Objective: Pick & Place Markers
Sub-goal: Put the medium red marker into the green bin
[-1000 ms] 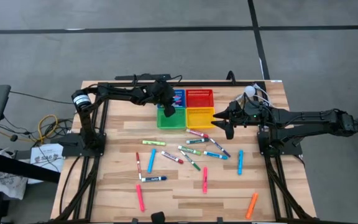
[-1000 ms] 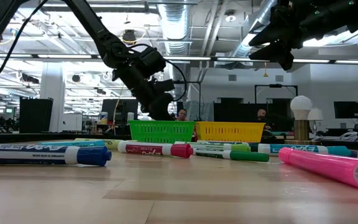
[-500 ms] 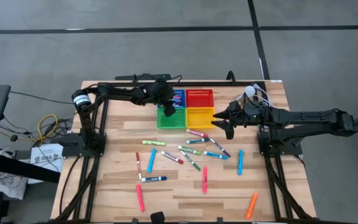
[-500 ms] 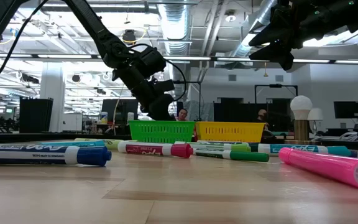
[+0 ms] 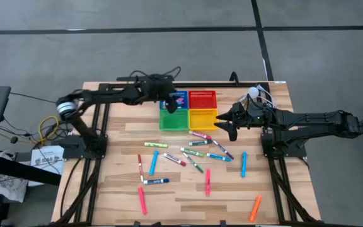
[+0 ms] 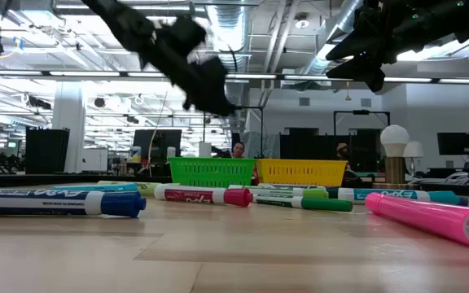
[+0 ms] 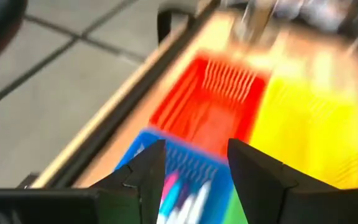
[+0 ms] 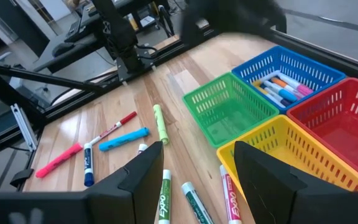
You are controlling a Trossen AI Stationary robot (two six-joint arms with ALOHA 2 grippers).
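Several markers (image 5: 191,154) lie flat and scattered on the wooden table, in front of four mesh baskets. More markers (image 8: 280,88) lie inside the blue basket (image 5: 181,99). My left gripper (image 5: 167,104) hangs open and empty above the near left part of the blue basket, and its wrist view shows the open left gripper (image 7: 196,168) over pink and white markers (image 7: 180,199). My right gripper (image 5: 223,123) hovers open and empty at the right edge of the yellow basket (image 5: 203,120), high above the table in the low view (image 6: 365,77).
The red basket (image 5: 202,99) and green basket (image 5: 173,121) complete the square block at the table's far middle. A pink marker (image 5: 142,200) and an orange marker (image 5: 255,207) lie near the near edge. A white lamp-like object (image 5: 254,93) stands behind my right arm.
My left gripper has risen while staying at about the same spot over the blue basket. My right arm has kept still. The markers on the table have not moved.
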